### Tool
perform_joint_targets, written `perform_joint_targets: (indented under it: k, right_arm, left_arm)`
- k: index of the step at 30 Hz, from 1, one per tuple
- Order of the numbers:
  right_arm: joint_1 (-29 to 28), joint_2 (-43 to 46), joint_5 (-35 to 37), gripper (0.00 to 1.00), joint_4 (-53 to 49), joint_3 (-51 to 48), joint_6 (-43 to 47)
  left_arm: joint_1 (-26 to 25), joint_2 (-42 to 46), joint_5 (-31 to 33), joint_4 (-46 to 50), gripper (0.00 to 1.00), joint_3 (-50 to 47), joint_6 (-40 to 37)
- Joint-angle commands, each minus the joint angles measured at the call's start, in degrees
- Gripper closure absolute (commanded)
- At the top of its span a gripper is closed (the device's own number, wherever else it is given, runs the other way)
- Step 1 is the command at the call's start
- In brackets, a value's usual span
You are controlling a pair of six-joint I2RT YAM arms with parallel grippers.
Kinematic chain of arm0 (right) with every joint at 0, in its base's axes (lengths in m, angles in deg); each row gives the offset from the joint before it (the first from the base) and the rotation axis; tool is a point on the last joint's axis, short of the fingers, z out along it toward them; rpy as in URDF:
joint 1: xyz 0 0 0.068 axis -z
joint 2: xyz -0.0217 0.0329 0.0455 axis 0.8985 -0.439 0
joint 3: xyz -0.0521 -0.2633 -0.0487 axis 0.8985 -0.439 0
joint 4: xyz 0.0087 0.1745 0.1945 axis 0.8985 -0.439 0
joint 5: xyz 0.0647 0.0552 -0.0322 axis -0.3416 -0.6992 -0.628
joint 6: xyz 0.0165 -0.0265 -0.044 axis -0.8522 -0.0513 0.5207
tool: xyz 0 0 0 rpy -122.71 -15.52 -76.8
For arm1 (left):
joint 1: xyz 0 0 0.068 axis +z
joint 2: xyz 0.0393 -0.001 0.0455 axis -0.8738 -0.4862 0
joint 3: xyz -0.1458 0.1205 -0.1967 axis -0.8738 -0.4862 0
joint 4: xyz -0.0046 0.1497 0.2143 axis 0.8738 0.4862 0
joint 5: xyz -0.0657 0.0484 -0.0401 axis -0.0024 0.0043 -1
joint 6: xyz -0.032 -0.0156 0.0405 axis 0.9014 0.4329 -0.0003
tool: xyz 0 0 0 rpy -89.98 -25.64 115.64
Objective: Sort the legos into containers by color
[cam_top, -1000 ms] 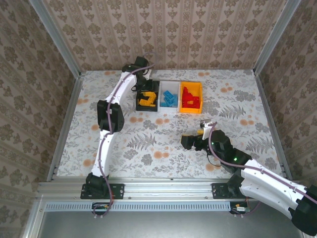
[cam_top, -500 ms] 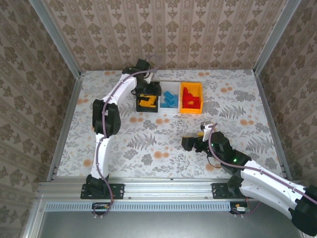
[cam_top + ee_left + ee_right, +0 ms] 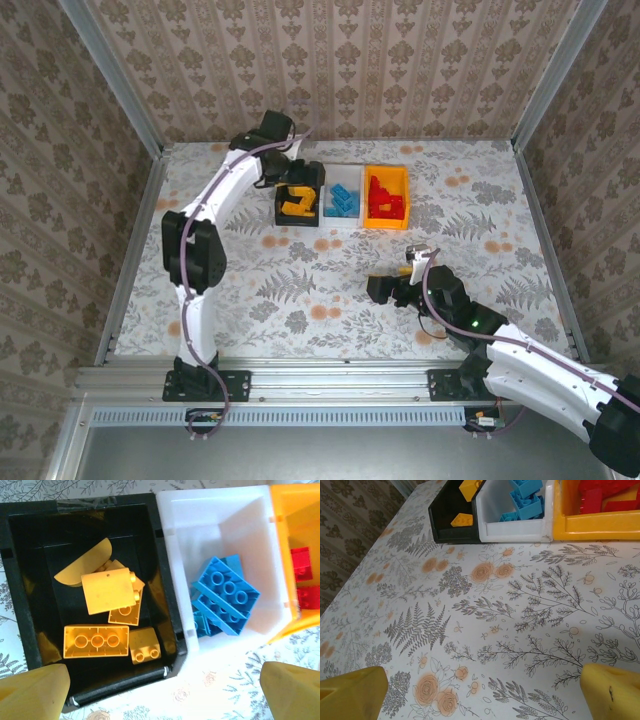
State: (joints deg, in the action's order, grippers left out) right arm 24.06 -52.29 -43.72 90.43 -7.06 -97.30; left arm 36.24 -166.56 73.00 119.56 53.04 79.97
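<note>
Left end effector (image 3: 293, 172) hangs over the black bin (image 3: 298, 221) with its yellow fingers spread wide and nothing between them; the left wrist view looks straight down into that bin. Right end effector (image 3: 385, 288) hovers low over the floral worktop (image 3: 300, 280), right of centre and well apart from the bins, jaws equally wide and empty. The three bins stand in a row near the middle of the worktop's far edge, their walls touching: black on the left, the white bin (image 3: 343, 168) in the middle, the orange-yellow bin (image 3: 385, 171) on the right. Several yellow bricks (image 3: 96, 641) lie jumbled in the black bin, one flat with its hollow underside up and a curved piece behind it. Blue bricks (image 3: 225, 595) are stacked in the white bin, and red bricks (image 3: 302, 562) lie in the orange-yellow one. Every brick I can make out sits in a bin with its own colour, so the sorting looks finished or very nearly so, with the left arm at the drop-off end of a placement. I judge the next move to be a straight lift clear of the black bin's walls, then a look across the worktop for any stray brick hidden by the arms.
</note>
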Motion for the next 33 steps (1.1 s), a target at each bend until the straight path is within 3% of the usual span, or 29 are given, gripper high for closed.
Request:
perform_joint_targets:
  k: [1,6,13,21,25,29,33]
  right_arm:
    - [0.26,0.69,-0.67,0.00,-0.37,0.43,0.62]
    - [0.35,0.47,0.68,0.00,-3.44,4.19,4.98]
    - [2.52,-0.82,4.55,0.00,-2.01,9.67,16.04]
    - [17.90,-7.47,-1.34,0.00,-10.66,26.62,21.92]
    - [22.62,-8.59,-1.75,0.00,-12.63,32.82,25.28]
    - [28.11,-9.28,-1.13,0.00,-14.39,36.10,26.58]
    - [34.28,-9.33,0.21,0.00,-14.65,35.21,28.19]
  left_arm:
    - [0.18,7.70,-2.18,-5.84,0.00,-6.69,0.53]
    - [0.88,20.49,-3.23,-14.46,0.00,-20.57,1.23]
    - [4.72,37.06,-1.98,-18.96,0.00,-33.68,1.83]
    - [5.51,62.63,12.11,-37.10,0.00,-57.33,-4.36]
    - [6.40,71.87,21.60,-34.21,0.00,-62.40,-5.81]
    - [8.58,75.00,25.88,-26.45,0.00,-62.79,-5.64]
    - [10.79,76.37,27.71,-24.59,0.00,-65.75,-6.08]
